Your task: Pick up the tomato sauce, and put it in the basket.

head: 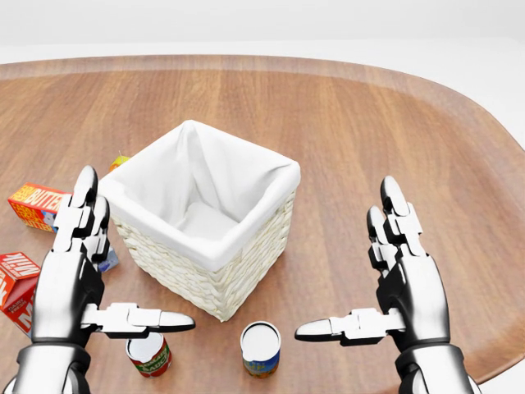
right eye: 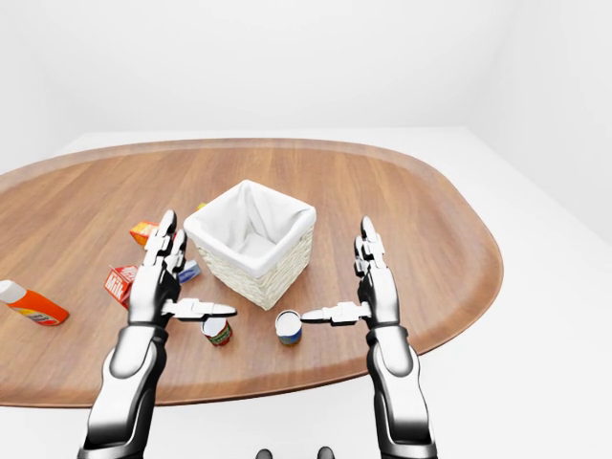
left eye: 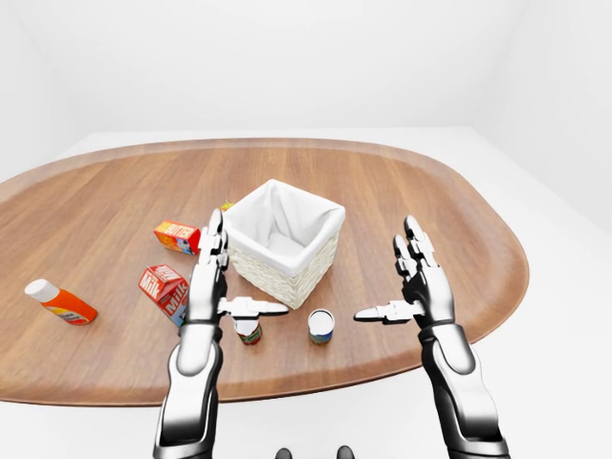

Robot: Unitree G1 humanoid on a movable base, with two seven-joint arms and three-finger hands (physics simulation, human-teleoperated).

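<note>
Far left of the left-eye view, an orange bottle [left eye: 59, 301] with a white cap lies on its side on the wooden desk [head: 353, 115], well apart from everything else. Next along, a red milk carton [left eye: 163, 289] sits tilted, and above it a butter box [head: 35, 204] in orange and red. The left hand [head: 72, 279] hovers over the desk, released, fingers straight up and thumb stretched out to the right, gripping nothing. Just under that thumb stands the sauce can [head: 148, 354], red label with a green band, silver top, upright on the desk near the bottom of the head view, below the basket's lower-left wall and clear of it. A small blue thing peeks out between the left hand and the basket, too hidden to name, and a scrap of yellow shows at the basket's upper-left corner. The basket [head: 194, 275] itself holds the middle: white wicker, white cloth liner, turned corner-on. Below its lower corner stands a second can [head: 260, 348], blue and yellow label, upright, just beside the sauce can but not touching. Over to the right, the right hand [head: 399, 283] mirrors the left, released, thumb pointing left toward the second can, nothing in it
</note>
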